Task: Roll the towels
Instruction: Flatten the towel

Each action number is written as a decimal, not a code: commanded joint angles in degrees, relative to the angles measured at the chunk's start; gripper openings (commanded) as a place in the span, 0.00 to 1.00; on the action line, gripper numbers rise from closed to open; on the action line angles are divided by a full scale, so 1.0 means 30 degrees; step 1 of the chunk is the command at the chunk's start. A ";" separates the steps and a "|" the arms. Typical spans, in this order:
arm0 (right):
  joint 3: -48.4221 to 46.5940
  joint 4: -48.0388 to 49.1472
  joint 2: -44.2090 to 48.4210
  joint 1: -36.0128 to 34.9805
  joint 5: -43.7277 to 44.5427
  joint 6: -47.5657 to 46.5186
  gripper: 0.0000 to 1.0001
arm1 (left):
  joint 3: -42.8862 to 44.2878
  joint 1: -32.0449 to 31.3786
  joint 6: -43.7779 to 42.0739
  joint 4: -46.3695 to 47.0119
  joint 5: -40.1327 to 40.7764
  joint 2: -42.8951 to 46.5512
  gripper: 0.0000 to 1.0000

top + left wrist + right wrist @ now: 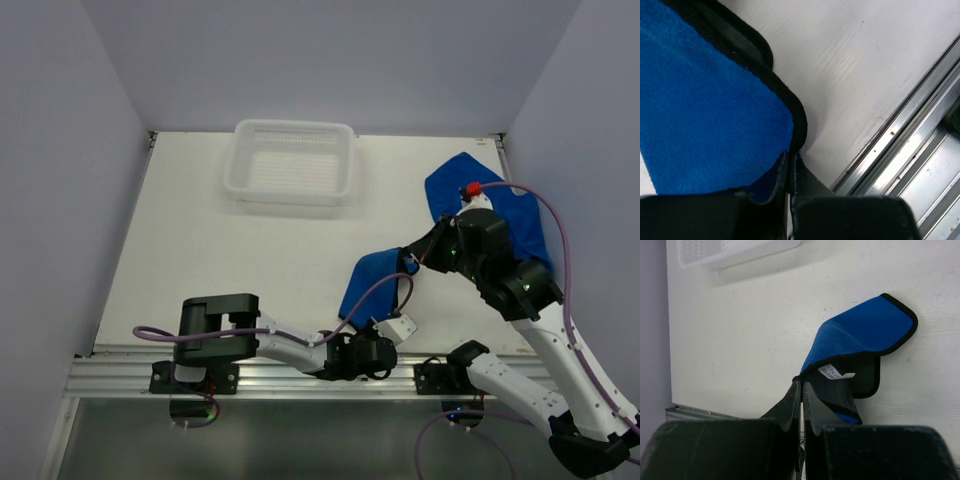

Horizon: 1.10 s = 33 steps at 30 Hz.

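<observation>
One royal-blue towel (371, 280) with black edging is lifted off the table's near middle, held between both grippers. My left gripper (384, 323) is shut on its near edge; the left wrist view shows the jaws (791, 157) pinched on the black hem of the towel (705, 115). My right gripper (412, 262) is shut on its far corner; in the right wrist view (801, 385) the towel (860, 332) hangs folded, with a white label showing. The second blue towel (447, 190) lies crumpled at the back right, partly hidden under my right arm.
A white plastic basket (290, 130) stands at the back centre and shows in the right wrist view (735, 252). An aluminium rail (300, 375) runs along the near table edge, close to my left gripper (910, 145). Walls close in the table.
</observation>
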<state>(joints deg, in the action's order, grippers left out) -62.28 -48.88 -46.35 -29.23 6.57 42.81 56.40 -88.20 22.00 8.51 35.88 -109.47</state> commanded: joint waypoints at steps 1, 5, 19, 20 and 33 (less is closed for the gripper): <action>0.0309 0.0415 0.0186 0.0047 0.0447 -0.0265 0.00 | -0.0751 0.0075 0.0576 -0.0375 -0.0036 0.1794 0.00; 0.0809 0.0503 0.0215 0.0018 0.0914 -0.0353 0.00 | -0.1543 0.0046 0.1307 -0.1777 0.0695 0.4988 0.00; 0.1661 0.1119 -0.0575 0.0047 0.1855 0.0407 0.00 | -0.1958 0.0456 0.3270 -0.9189 0.6905 1.7590 0.00; 0.1514 0.0858 -0.0605 0.0018 0.1883 0.0467 0.00 | -0.1810 0.0456 0.3882 -1.0355 0.7111 1.7797 0.00; -0.1650 -0.3127 0.0800 0.0018 0.1094 0.0937 0.00 | -0.1634 0.0456 0.6584 -1.4321 0.6383 2.2280 0.00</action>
<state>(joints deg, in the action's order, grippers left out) -64.12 -54.52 -44.51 -29.23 11.62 45.60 49.54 -87.00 40.05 -32.42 55.29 -44.42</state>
